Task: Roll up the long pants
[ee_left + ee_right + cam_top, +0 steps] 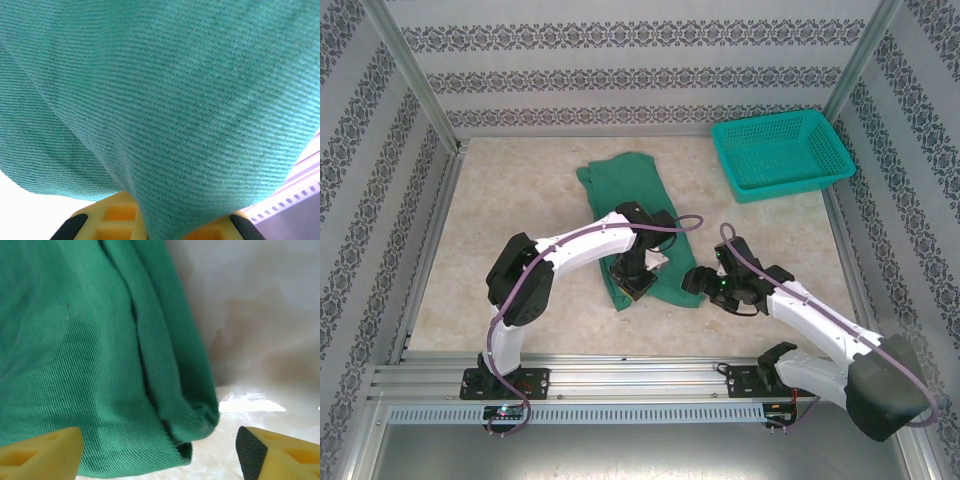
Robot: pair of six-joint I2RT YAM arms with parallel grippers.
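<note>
Pants: the long pants (625,185) lie folded mid-table, running from far to near, well left of the teal basket (770,119).
Risk, left: the left gripper (636,288) holds only a small pinch of the near hem, so the soft cloth may slip free.
Risk, right: the near right corner is unheld, so the roll may skew.
Left arm: wrist bent down, jaws clamped on the fabric.
Right arm: low, with the right gripper (694,283) spread wide, straddling the hem corner.

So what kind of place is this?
Probably a robot test booth: a metal frame holds patterned wall panels around a table, with a left arm and a right arm bolted to a rail.
</note>
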